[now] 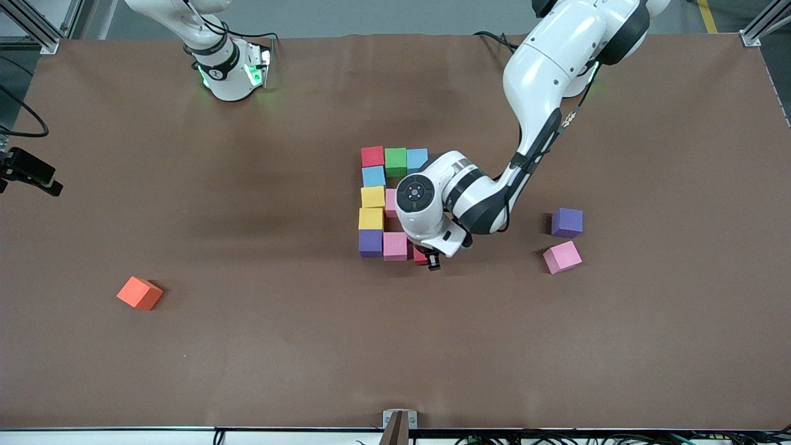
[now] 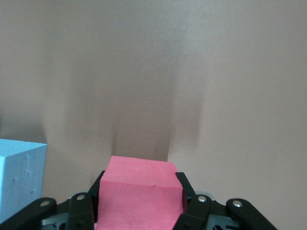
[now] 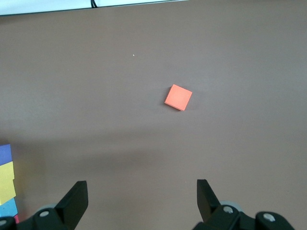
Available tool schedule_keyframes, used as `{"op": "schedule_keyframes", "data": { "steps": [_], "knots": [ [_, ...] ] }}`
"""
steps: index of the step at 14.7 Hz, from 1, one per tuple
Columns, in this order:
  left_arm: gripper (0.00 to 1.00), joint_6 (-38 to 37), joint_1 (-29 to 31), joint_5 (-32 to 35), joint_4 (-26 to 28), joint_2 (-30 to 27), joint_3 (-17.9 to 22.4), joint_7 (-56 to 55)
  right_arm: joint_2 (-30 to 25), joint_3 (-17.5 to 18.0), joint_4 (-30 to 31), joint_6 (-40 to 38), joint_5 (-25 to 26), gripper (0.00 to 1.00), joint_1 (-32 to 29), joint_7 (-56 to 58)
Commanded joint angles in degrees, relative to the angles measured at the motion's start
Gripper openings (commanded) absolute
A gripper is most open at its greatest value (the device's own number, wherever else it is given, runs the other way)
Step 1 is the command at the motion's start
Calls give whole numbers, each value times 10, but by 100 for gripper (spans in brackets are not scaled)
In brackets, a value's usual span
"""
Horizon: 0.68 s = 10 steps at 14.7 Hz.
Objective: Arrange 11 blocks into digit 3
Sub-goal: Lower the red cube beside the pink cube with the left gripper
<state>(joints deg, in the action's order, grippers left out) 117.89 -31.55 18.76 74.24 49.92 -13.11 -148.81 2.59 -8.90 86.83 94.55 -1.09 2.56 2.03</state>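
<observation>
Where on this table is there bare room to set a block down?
Bare cloth stretches between the orange cube and the block cluster, and along the table edge nearest the front camera. It is crowded where the left gripper, shut on a red block, sits beside the cluster, and around the loose purple and pink blocks.

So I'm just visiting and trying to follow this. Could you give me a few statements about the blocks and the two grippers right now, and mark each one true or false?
1. The left gripper is shut on a red block. True.
2. The orange cube is part of the block group in the middle of the table. False: it lies alone toward the right arm's end.
3. The right gripper holds a yellow block. False: it is open and holds nothing.
4. A green block sits between a red block and a blue one in the group's farthest row. True.
5. A loose purple block and a loose pink block lie apart from the group. True.
</observation>
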Motion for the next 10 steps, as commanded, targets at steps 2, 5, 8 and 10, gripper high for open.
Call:
{"op": "schedule_keyframes", "data": {
  "steps": [2, 5, 8, 10],
  "knots": [
    [18, 2, -11, 12, 4, 2, 5, -21, -6, 3, 3, -2, 13, 100, 10, 0],
    [18, 5, -11, 12, 4, 6, 5, -23, -6, 3, 3, 4, 13, 100, 10, -1],
    [18, 8, -11, 11, 4, 8, 5, -25, -6, 3, 1, 3, 14, 100, 11, 0],
    [18, 11, -11, 11, 4, 10, 4, -26, -7, 3, 1, 0, 14, 100, 12, 1]
  ]
}}
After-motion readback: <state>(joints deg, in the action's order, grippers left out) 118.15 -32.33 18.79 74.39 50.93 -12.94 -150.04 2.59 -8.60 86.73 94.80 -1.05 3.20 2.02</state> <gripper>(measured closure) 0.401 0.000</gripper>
